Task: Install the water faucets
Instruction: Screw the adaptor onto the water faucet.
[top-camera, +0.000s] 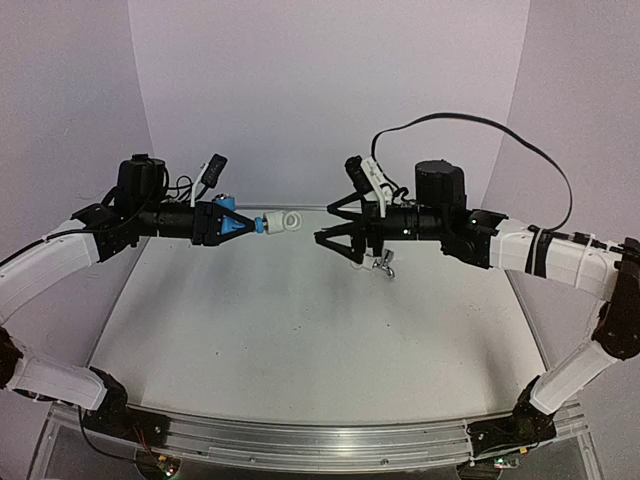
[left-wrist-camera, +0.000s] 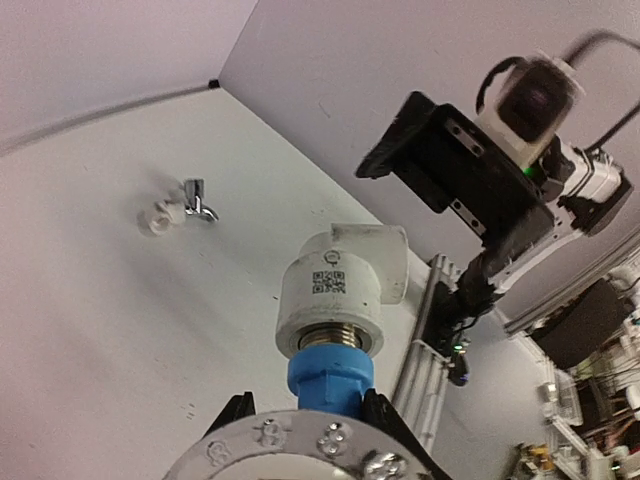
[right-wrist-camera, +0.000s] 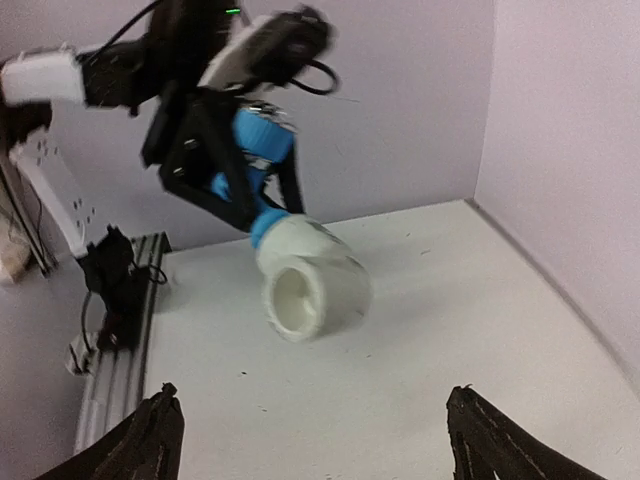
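- Flat, matte white table (top-camera: 300, 330) across the lower half of the top view, with a brushed metal rail (top-camera: 320, 440) along its bottom edge.
- Left arm (top-camera: 50, 260) of smooth white shells and black joints: rises from the lower left corner, bends at the elbow, stretches level toward centre frame.
- Right arm (top-camera: 560, 255), same build, mirrored from the lower right; forearm level, wrist aimed left at the other arm.
- Right gripper (top-camera: 323, 222), black and angular, right of centre in the top view: fingers spread wide, nothing between them, tips at the bottom corners of its own wrist view.
- Left gripper (top-camera: 250, 224), black, left of centre, raised above the table: fingers pinching the blue faucet.
- White elbow fitting (top-camera: 285, 222), smooth, rounded plastic with an open round mouth, a square code label and a brass-coloured threaded ring; sits on the tip of the blue faucet, in mid-air between the two grippers.
- Blue faucet (left-wrist-camera: 330, 378), bright glossy plastic with a hexagonal collar; tip inside the fitting's ring, body between the left fingers.
- Silver faucet (top-camera: 383, 265), tiny, shiny metal, lying on the table just below the right gripper, right of centre.
- Small white fitting (left-wrist-camera: 160, 217), short cylinder, just beside the silver faucet; contact impossible to tell.
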